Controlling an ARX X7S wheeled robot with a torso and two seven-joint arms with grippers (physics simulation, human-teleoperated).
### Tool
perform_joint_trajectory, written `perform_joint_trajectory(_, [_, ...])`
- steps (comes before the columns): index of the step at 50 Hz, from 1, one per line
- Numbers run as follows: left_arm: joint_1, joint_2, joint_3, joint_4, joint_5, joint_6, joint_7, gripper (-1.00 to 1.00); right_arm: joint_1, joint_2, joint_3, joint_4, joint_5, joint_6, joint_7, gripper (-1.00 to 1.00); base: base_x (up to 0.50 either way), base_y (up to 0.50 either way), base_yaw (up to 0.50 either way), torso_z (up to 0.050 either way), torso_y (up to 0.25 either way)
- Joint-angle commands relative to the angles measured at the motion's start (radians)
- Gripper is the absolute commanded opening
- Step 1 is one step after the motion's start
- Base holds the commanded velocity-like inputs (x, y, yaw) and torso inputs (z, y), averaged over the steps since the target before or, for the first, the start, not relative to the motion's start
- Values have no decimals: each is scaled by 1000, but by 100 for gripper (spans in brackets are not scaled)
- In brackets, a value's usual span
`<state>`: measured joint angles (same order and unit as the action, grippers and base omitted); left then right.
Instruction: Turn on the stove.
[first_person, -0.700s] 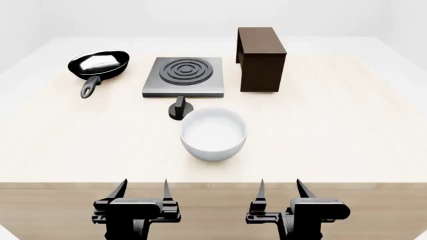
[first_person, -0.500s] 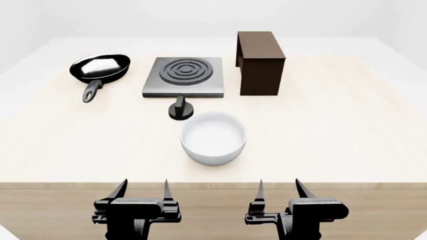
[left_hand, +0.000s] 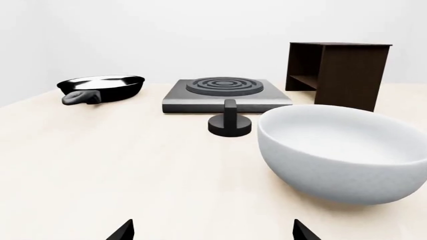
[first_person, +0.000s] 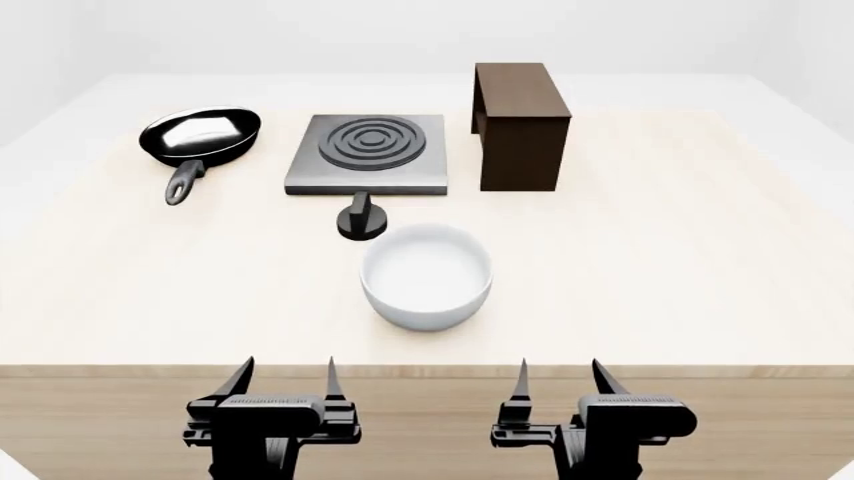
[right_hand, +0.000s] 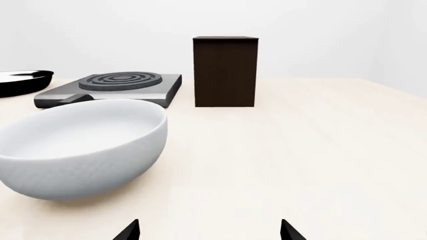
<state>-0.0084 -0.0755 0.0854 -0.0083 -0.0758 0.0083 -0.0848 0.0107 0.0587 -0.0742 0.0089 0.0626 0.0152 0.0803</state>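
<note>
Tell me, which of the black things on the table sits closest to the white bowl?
The small round knob, just behind the bowl. The frying pan sits far off at the back left corner.

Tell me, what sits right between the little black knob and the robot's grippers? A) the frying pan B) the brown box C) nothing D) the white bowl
D: in the head view the white bowl sits on the table just in front of the black knob, between it and the left gripper and right gripper.

No readable text, no labels, no brand marks, no numbers (every surface plain)
</note>
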Motion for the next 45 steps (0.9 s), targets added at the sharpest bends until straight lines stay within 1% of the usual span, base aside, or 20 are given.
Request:
perform_joint_trajectory(1, [-9, -13, 17, -12, -10, 1, -20, 100, 9, 15, -15, 9, 28, 1, 17, 100, 0, 0, 0, 0, 0])
perform_joint_trajectory(7, [-7, -19, 24, -5, -17, 0, -29, 100, 9, 24, -27, 10, 36, -2, 17, 100, 0, 51, 0, 0, 0])
perform_joint_trajectory(45, [-9, -53, 64, -1, -50, 2, -69, 100, 18, 57, -83, 13, 63, -4, 62, 100, 0, 500, 0, 0, 0])
